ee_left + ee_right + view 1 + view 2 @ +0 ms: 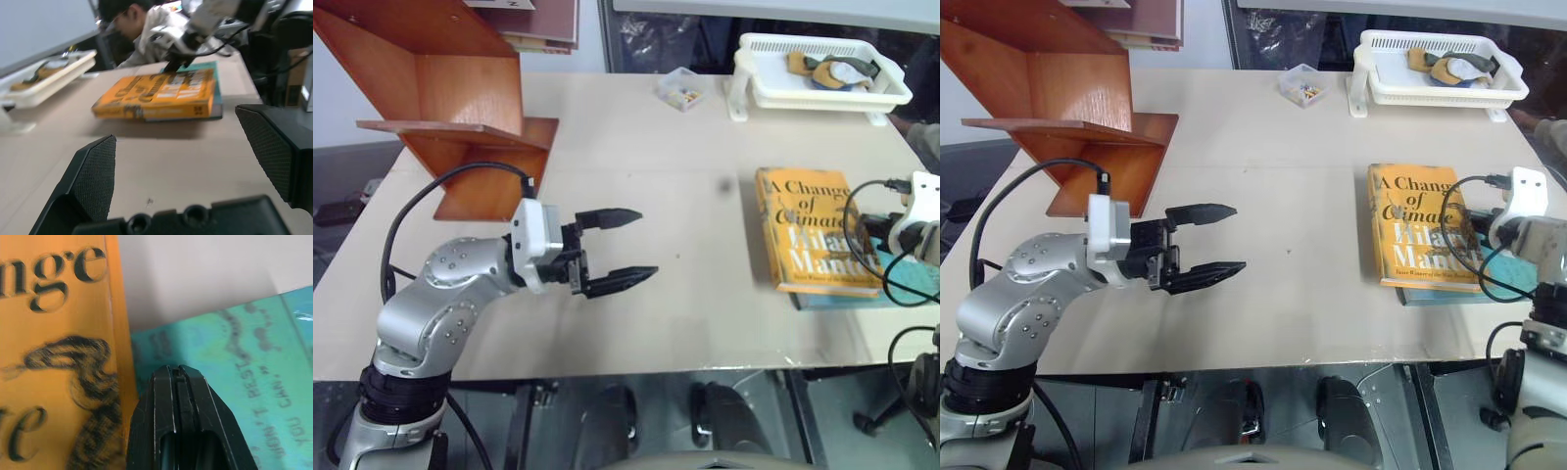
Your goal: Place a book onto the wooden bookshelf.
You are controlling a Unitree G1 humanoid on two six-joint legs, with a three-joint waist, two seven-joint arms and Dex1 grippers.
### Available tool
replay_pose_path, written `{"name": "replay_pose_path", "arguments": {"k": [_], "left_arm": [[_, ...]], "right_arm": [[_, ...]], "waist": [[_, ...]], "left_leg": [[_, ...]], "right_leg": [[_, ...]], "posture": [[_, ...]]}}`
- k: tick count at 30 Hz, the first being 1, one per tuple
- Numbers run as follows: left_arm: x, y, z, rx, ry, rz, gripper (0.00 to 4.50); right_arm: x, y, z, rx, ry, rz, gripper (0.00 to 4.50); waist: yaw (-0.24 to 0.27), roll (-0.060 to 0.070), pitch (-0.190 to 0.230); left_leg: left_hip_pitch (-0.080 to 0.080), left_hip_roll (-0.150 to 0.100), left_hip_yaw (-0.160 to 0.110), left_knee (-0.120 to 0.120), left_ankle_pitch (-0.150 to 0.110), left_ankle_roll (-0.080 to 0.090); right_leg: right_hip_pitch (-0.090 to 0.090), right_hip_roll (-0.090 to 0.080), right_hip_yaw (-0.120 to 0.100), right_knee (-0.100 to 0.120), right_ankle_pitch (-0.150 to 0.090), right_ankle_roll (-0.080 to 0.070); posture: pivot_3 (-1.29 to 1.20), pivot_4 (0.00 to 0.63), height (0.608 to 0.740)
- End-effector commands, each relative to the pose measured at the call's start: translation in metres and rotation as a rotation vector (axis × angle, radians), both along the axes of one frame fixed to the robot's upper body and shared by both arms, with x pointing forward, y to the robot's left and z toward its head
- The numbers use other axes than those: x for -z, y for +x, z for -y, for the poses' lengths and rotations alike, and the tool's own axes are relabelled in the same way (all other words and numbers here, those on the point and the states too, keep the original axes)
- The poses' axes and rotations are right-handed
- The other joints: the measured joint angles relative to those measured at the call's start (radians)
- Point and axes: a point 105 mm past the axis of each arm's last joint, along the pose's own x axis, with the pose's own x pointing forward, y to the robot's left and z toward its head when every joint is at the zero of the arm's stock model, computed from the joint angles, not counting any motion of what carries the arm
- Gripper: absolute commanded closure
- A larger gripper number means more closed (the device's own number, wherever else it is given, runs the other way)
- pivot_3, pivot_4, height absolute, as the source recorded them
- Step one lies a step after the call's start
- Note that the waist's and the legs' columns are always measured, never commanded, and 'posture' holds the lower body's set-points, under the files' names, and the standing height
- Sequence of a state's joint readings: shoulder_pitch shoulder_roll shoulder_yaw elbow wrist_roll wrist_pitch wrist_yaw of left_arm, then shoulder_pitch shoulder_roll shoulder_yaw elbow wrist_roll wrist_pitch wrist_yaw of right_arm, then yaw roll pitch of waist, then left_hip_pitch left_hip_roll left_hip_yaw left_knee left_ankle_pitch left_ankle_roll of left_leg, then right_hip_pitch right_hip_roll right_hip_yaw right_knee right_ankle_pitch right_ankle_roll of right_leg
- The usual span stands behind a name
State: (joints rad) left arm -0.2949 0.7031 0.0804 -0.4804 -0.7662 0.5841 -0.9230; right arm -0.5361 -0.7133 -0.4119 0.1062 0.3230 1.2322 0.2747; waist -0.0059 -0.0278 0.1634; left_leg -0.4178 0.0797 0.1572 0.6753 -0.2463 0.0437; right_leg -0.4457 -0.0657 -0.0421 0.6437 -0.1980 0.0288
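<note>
Book, orange-yellow hardcover: lies flat on the table, stacked on a teal book, well apart from the wooden bookshelf. Right gripper: fingers pressed together, tips at the orange cover's edge over the teal one. Left gripper: fingers spread wide, empty, pointing toward the book from mid-table.

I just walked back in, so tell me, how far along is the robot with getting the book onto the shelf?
Early stage. Nothing is done: the orange book lies flat on the table, on top of a teal book, far from the wooden bookshelf. In hand: the right gripper, shut, is at its edge; the left gripper waits open. Left: grasp, carry, shelve.
</note>
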Motion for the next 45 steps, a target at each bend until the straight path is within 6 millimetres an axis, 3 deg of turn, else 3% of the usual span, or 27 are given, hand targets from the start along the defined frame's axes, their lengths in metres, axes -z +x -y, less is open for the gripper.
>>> {"name": "replay_pose_path", "arguments": {"k": [1, 8, 12, 16, 19, 21, 27, 31, 34, 41, 45], "left_arm": [[0.000, 0.010, 0.006, -0.038, -0.024, -0.049, 0.00], [0.007, 0.035, 0.020, -0.032, -0.008, -0.150, 0.00], [0.005, 0.042, 0.032, 0.061, -0.023, -0.242, 0.00], [0.007, 0.041, 0.040, 0.112, -0.007, -0.228, 0.00], [0.007, 0.038, 0.042, 0.126, -0.001, -0.212, 0.00], [0.006, 0.036, 0.042, 0.121, -0.003, -0.208, 0.00], [-0.006, 0.026, 0.030, 0.092, -0.021, -0.134, 0.00], [-0.022, -0.001, 0.021, 0.161, -0.049, 0.021, 0.00], [-0.021, -0.016, 0.017, 0.188, -0.024, 0.048, 0.00], [-0.026, -0.030, 0.005, 0.218, 0.027, 0.104, 0.00], [-0.028, -0.036, 0.002, 0.245, 0.041, 0.097, 0.00]], "right_arm": [[-0.040, -0.019, 0.008, 0.000, -0.111, 0.153, 3.52], [-0.054, -0.062, -0.022, -0.072, -0.131, 0.287, 0.07], [-0.048, -0.085, -0.020, -0.030, -0.206, 0.279, 0.07], [-0.039, -0.083, 0.017, 0.157, -0.257, 0.225, 0.07], [-0.033, -0.071, 0.046, 0.283, -0.251, 0.196, 0.85], [-0.027, -0.059, 0.056, 0.312, -0.242, 0.174, 1.87], [-0.022, -0.027, 0.079, 0.358, -0.271, 0.101, 4.38], [-0.020, -0.008, 0.097, 0.396, -0.218, 0.069, 4.45], [-0.016, -0.001, 0.107, 0.417, -0.182, 0.053, 4.45], [0.011, 0.013, 0.088, 0.331, 0.032, -0.032, 4.45], [0.013, 0.014, 0.084, 0.307, 0.091, -0.036, 4.45]], "waist": [[0.002, 0.000, 0.000], [-0.009, 0.002, -0.001], [0.002, 0.002, -0.002], [-0.006, 0.002, -0.002], [-0.012, 0.002, -0.002], [-0.013, 0.003, -0.002], [-0.016, 0.004, -0.003], [-0.020, 0.004, -0.002], [-0.021, 0.004, -0.002], [-0.030, 0.004, -0.002], [-0.034, 0.004, -0.003]], "left_leg": [[0.000, 0.000, 0.000, 0.000, 0.000, 0.000], [0.001, 0.000, -0.002, 0.000, 0.000, 0.000], [0.001, 0.000, -0.003, 0.000, 0.000, 0.000], [0.000, -0.001, -0.003, 0.000, 0.000, 0.000], [0.001, -0.001, -0.002, 0.001, 0.000, 0.001], [0.001, -0.001, -0.002, 0.001, 0.000, 0.001], [0.001, -0.001, -0.002, 0.001, 0.000, 0.001], [0.001, -0.001, -0.002, 0.001, 0.000, 0.001], [0.001, -0.001, -0.001, 0.000, 0.000, 0.001], [0.001, -0.001, -0.001, 0.000, 0.000, 0.001], [0.001, -0.001, -0.001, 0.000, 0.000, 0.000]], "right_leg": [[0.000, 0.000, 0.000, 0.000, 0.000, 0.000], [0.000, 0.001, 0.000, 0.001, -0.002, 0.004], [0.000, 0.001, 0.000, 0.001, -0.002, 0.004], [0.000, 0.000, 0.000, 0.000, -0.002, 0.003], [0.000, 0.000, 0.001, 0.000, -0.002, 0.003], [0.000, 0.000, 0.001, 0.001, -0.002, 0.003], [0.000, 0.001, 0.002, 0.002, 0.000, 0.000], [0.000, 0.001, 0.002, 0.001, 0.000, 0.000], [0.000, 0.001, 0.002, 0.000, 0.000, 0.000], [0.000, 0.001, 0.002, -0.001, 0.000, 0.000], [0.000, 0.001, 0.002, -0.001, 0.000, 0.000]], "posture": [[0.00, 0.150, 0.740], [0.00, 0.150, 0.740], [0.00, 0.150, 0.740], [0.00, 0.150, 0.740], [0.00, 0.150, 0.740], [0.00, 0.150, 0.740], [0.00, 0.150, 0.740], [0.00, 0.150, 0.740], [0.00, 0.150, 0.740], [0.00, 0.150, 0.740], [0.00, 0.150, 0.740]]}}
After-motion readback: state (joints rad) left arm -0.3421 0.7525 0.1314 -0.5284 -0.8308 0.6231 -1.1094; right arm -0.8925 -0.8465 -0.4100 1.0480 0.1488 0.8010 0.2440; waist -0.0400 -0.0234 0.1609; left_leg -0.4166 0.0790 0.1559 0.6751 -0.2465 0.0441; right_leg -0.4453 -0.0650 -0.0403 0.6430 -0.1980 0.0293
